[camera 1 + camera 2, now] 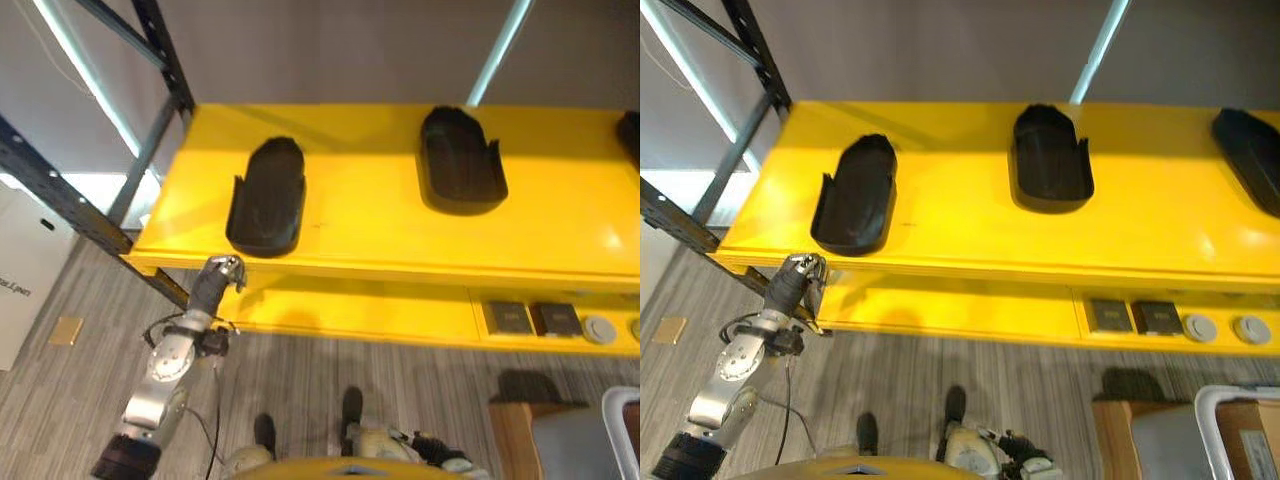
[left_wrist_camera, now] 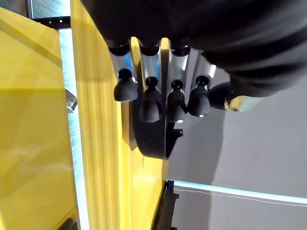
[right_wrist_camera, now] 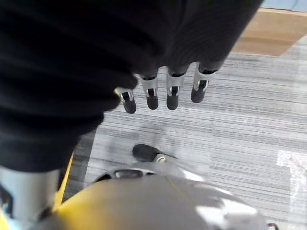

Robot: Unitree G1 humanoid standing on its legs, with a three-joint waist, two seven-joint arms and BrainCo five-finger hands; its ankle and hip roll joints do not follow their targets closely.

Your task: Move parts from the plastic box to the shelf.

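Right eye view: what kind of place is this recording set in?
Probably a warehouse or workshop storage area: a yellow shelf on a dark steel rack holds black moulded parts, with grey striped floor below.

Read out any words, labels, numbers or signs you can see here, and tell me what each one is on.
White box on the floor beside the rack: dark print at the picture's edge, cut off and too blurred to read.
Black moulded plastic parts on the yellow metal shelf: no label or number visible.
Dark square pieces on the lower yellow level: no readable marking.
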